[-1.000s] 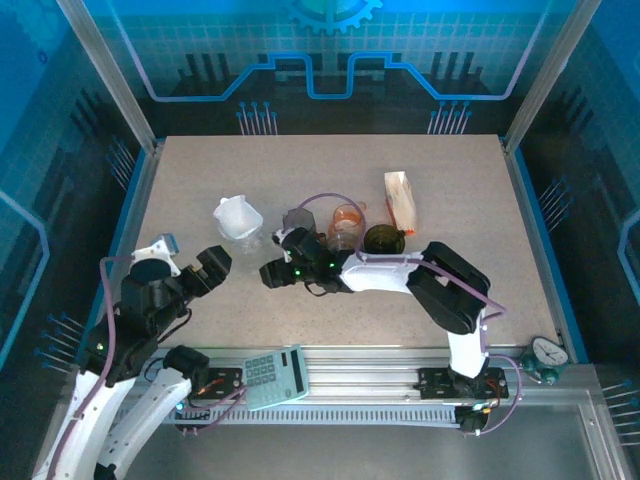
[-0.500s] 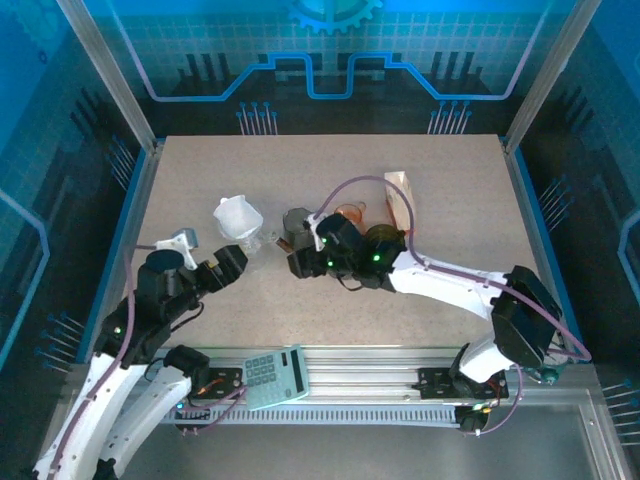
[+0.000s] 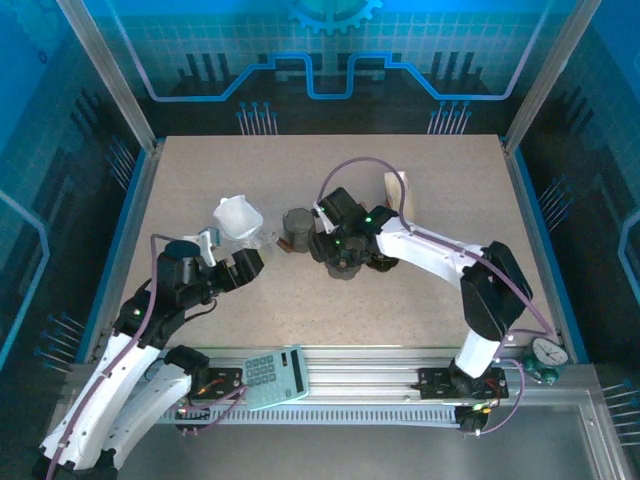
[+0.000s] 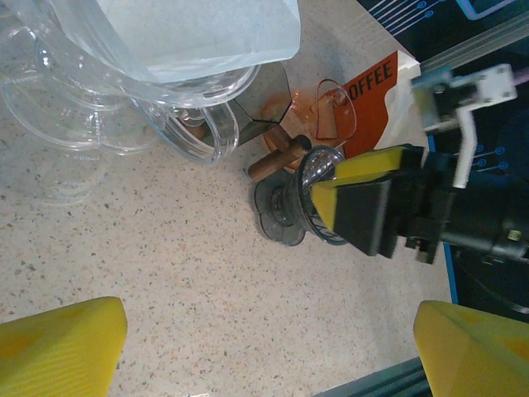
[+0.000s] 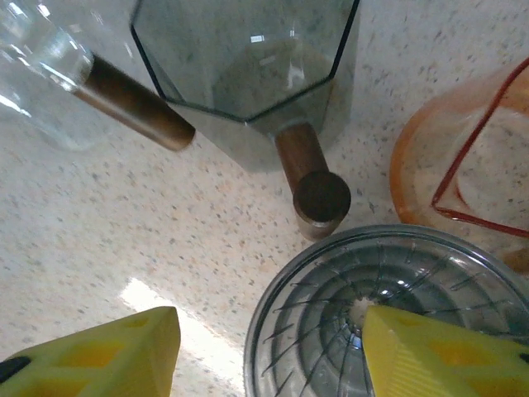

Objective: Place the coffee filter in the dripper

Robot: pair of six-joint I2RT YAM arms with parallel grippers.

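Right end effector point(image 5: 269, 351) is partly open, straddling the rim of the dark dripper point(image 5: 388, 289). Left end effector point(image 4: 264, 351) is open too and empty, just near of the white coffee filter point(image 4: 178, 33), which sits in clear glassware point(image 4: 124, 124) further left.

From above, the right gripper point(image 3: 338, 260) covers most of the dark dripper point(image 4: 285, 207) — and the left wrist view's top edge cuts off the paper filter point(image 4: 182, 33).
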